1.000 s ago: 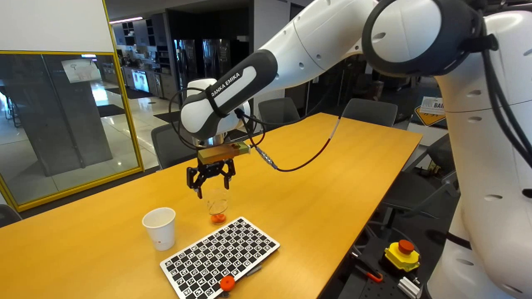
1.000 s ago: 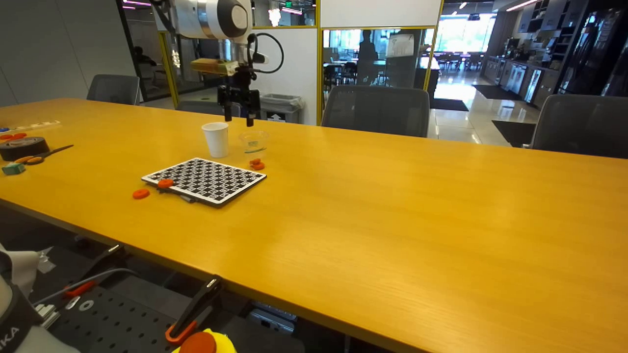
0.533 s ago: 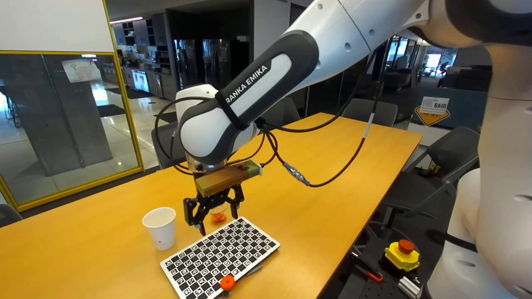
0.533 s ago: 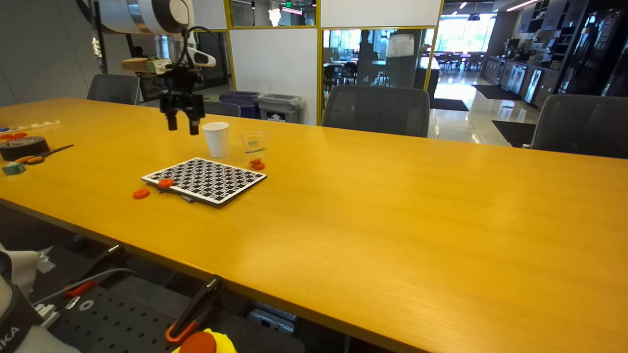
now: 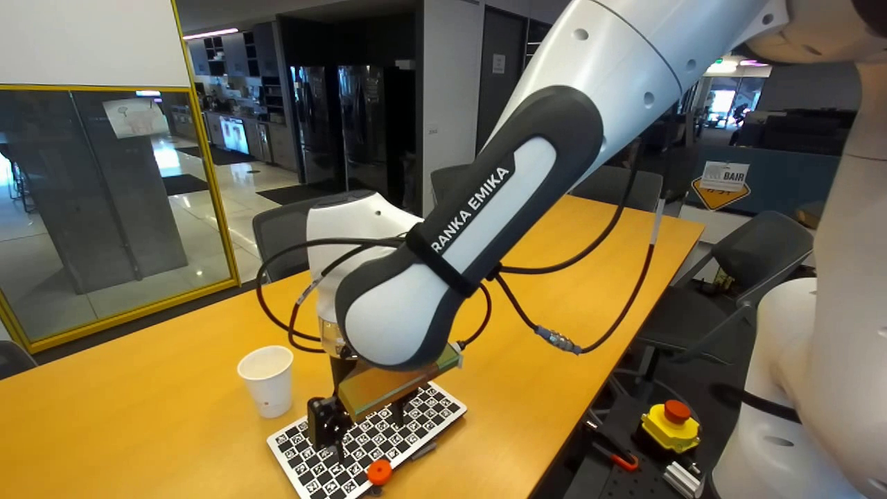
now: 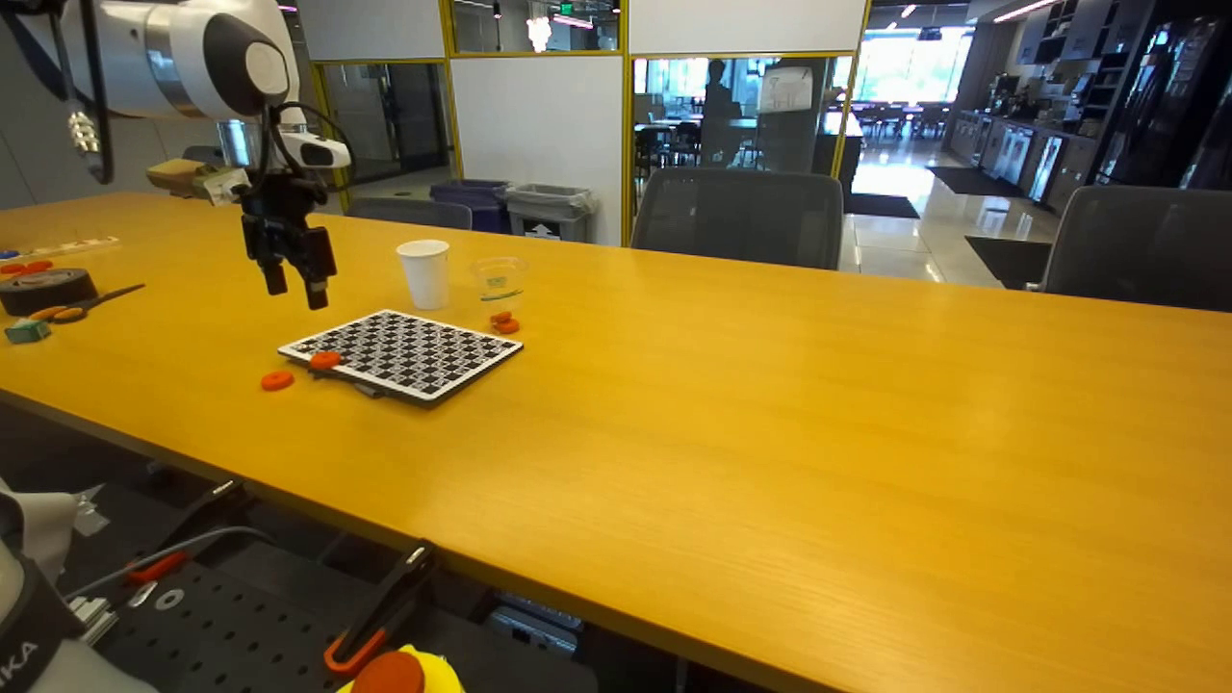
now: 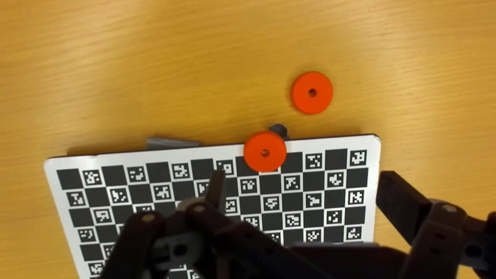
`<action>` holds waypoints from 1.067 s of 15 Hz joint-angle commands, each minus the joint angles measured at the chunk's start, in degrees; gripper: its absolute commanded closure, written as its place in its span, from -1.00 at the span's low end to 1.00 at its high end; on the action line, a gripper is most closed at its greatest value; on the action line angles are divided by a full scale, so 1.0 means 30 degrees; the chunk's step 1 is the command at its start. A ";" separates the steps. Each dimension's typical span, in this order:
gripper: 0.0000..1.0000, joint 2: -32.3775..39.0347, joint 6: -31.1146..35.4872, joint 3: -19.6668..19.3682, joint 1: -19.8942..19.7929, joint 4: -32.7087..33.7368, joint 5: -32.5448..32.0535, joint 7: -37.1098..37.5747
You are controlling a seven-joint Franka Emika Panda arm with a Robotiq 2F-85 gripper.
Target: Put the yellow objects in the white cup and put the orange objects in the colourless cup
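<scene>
A round orange-red disc with a central hole (image 7: 265, 154) overlaps the edge of a black-and-white checkered board (image 7: 302, 193) — a second orange-red disc (image 7: 312, 93) lies near it on the wood-grained table (image 7: 174, 77). The black two-fingered gripper (image 7: 302, 179) hangs in the air, jaws spread wide. Further off, in an exterior view, orange-red pieces (image 6: 505, 325) sit at the foot of a see-through cup (image 6: 500, 283) — seemingly inside — near a tapered, opaque white cup (image 6: 424, 275).

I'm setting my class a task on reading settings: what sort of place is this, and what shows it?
Probably an office, perhaps a meeting or shared work area: office-type chairs stand along a long table, and a kitchen-style counter shows in the background.
</scene>
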 commanded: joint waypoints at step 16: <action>-1.00 0.3510 0.4433 -0.1223 0.0120 -0.0284 -0.0159 0.0226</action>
